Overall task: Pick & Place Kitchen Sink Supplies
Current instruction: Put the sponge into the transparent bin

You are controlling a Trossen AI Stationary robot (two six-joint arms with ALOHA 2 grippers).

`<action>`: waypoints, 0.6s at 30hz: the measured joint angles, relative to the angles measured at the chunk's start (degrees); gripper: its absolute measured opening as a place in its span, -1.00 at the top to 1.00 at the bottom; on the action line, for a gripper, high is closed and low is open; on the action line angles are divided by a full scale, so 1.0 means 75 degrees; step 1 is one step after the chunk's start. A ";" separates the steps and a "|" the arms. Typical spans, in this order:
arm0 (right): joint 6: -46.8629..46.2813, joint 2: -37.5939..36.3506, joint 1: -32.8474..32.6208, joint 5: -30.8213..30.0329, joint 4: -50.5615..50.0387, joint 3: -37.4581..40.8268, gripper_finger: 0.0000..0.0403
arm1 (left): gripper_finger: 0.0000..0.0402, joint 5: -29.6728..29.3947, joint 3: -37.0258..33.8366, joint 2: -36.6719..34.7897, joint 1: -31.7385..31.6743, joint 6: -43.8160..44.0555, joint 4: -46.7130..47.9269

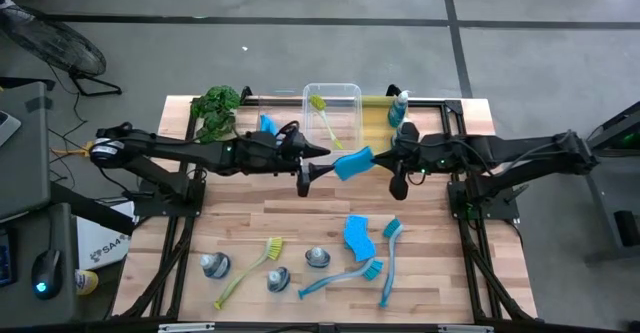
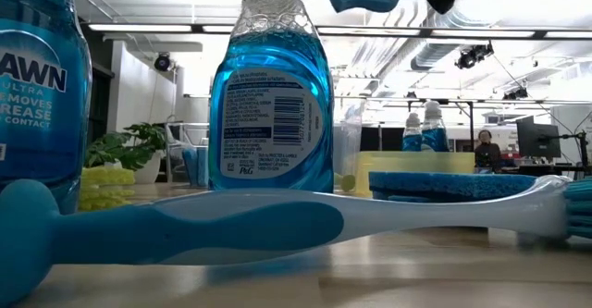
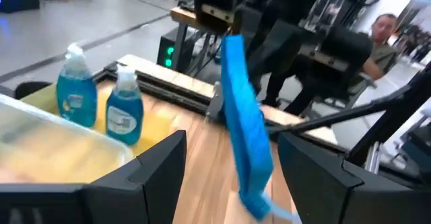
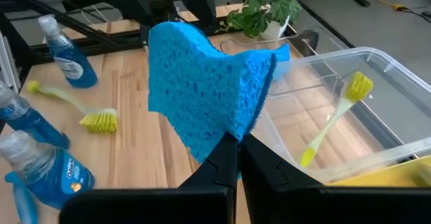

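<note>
Looking down from the high view, the right gripper (image 1: 372, 159) holds a blue sponge (image 1: 353, 162) aloft just beside the clear bin (image 1: 350, 95), its fingers clamped on it; the left gripper (image 1: 304, 180) hovers close by, fingers spread and holding nothing. The right wrist view confirms the sponge (image 4: 205, 93) pinched near that bin (image 4: 397, 72), which holds what appears to be a yellow-green brush (image 4: 333, 120).

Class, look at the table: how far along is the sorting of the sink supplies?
Done: a yellow-green brush lies in the clear bin, and bottles stand in the yellow bin.
In hand: the right gripper is shut on a blue sponge, held above the table near the open left gripper.
Left: three bottles, a sponge, two blue brushes and a yellow-green one on the table.
</note>
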State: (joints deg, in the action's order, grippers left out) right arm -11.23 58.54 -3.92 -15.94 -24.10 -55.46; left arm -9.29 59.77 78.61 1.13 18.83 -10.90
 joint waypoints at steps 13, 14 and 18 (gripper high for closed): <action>0.0162 0.0116 0.0002 0.0180 0.0408 0.0003 1.00 | -0.15 0.0199 -0.0006 0.0163 0.0000 0.0758 0.0050; 0.0164 0.0116 0.0003 0.0180 0.0418 0.0003 1.00 | -0.15 0.0199 -0.0006 0.0163 0.0000 0.0758 0.0047; 0.0167 0.0116 0.0056 0.0149 0.0633 0.0003 1.00 | -0.05 0.0368 -0.0006 0.0163 0.0000 0.0771 0.0044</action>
State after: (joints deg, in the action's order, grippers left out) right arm -9.98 59.42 -3.51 -14.82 -19.35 -55.44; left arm -6.53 59.72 79.83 1.13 24.61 -10.57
